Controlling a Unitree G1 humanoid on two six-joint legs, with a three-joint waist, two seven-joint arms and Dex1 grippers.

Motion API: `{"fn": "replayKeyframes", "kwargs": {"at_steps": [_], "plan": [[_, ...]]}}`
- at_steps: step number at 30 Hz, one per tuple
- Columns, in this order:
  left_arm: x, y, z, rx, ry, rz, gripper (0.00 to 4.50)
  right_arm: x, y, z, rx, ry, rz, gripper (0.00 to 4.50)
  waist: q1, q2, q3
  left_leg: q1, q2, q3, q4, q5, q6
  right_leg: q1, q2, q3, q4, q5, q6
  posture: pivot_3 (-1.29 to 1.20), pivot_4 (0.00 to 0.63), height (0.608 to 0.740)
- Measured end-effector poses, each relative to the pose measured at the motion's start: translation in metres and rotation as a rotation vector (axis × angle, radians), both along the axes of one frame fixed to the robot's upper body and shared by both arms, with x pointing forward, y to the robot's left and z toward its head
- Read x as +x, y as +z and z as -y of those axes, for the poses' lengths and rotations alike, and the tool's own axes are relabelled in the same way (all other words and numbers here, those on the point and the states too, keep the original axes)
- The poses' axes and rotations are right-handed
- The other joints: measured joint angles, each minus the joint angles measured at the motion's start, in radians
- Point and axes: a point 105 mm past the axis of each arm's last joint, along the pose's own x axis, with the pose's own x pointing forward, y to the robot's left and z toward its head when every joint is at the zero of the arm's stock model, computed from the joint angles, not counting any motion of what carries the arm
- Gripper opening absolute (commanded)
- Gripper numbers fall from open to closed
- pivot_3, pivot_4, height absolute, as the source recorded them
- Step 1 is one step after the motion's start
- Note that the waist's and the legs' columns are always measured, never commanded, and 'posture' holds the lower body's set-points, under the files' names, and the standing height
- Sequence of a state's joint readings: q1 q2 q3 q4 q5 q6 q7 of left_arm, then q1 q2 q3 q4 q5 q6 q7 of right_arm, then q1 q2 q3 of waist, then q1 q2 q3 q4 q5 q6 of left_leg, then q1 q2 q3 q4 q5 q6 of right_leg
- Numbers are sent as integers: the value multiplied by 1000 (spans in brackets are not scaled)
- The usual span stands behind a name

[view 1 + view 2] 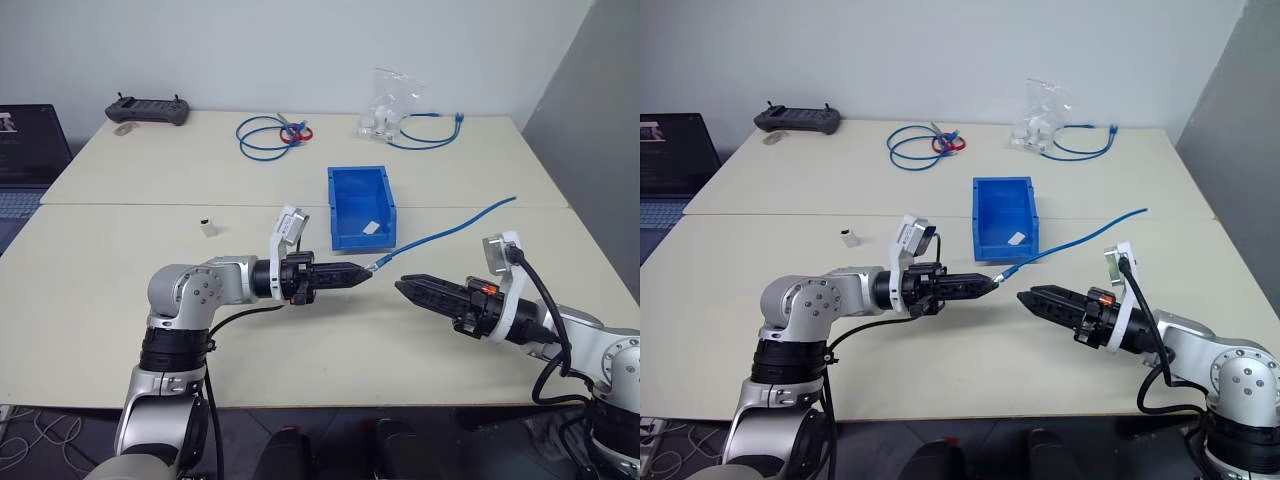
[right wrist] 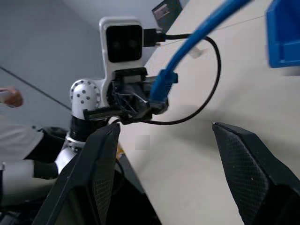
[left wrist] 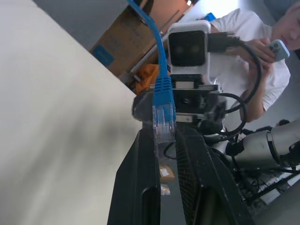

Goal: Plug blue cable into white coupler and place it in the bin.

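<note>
1 blue cable [image 1: 445, 229], 1 white coupler [image 1: 207, 227], 1 bin [image 1: 361, 206], 2 other cables.

The work surface [image 1: 120, 290] consisted of two pale cream tabletops joined edge to edge, with a straight seam [image 1: 150, 205] running across between them. A plain white wall [image 1: 300, 50] stood behind the far edge. A grey panel [image 1: 590, 130] rose at the right side. At the left edge, an open laptop [image 1: 25, 150] with a dark screen sat beside the surface. Lighting was even and diffuse. White cables [image 1: 35, 430] lay on the floor beneath the near left corner.
</note>
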State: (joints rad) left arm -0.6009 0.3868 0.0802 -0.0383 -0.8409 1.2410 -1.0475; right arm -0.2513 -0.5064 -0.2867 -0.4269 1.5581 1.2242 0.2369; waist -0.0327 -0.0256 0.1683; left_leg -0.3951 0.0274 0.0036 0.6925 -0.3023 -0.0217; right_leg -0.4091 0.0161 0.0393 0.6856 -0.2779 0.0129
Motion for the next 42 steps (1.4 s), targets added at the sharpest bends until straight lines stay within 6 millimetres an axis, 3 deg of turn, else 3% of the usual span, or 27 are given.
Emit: {"fn": "replayKeyframes", "kwargs": {"at_steps": [7,14,27,32,34,39,42], "plan": [[-5,3,3,-13,-4,-4,222,3,14,-20,44,28,3,3339,1,0,0,-2,0,0,0,0,0,0,-1,0,-3,1,0,0,150,740],[-10,3,3,-24,-9,-8,222,8,17,-23,62,4,-13,3339,3,0,0,-3,0,0,0,0,0,0,-1,0,-4,2,-3,0,150,740],[-16,3,3,-43,-8,7,208,10,16,-23,56,-9,-24,261,3,0,0,-3,0,1,0,0,0,-1,-1,0,-4,2,-2,0,150,740],[-14,3,4,-46,1,20,208,11,17,-22,57,-16,-21,144,3,0,0,-3,0,0,0,0,0,-1,-1,0,-4,2,-2,0,150,740],[-14,3,5,-45,9,33,902,12,17,-22,51,-16,-19,144,3,0,0,-3,0,1,0,0,0,-1,-1,0,-4,2,-2,0,150,740],[-15,2,-2,-8,14,64,1912,12,15,-28,37,17,-23,144,1,0,0,-3,0,1,0,0,0,-1,0,0,-4,2,-2,0,150,740],[-14,-5,-18,78,61,123,2471,18,18,-27,32,16,-4,144,0,1,0,-2,0,1,-1,0,0,-1,0,1,-4,2,-2,0,150,740]]}}
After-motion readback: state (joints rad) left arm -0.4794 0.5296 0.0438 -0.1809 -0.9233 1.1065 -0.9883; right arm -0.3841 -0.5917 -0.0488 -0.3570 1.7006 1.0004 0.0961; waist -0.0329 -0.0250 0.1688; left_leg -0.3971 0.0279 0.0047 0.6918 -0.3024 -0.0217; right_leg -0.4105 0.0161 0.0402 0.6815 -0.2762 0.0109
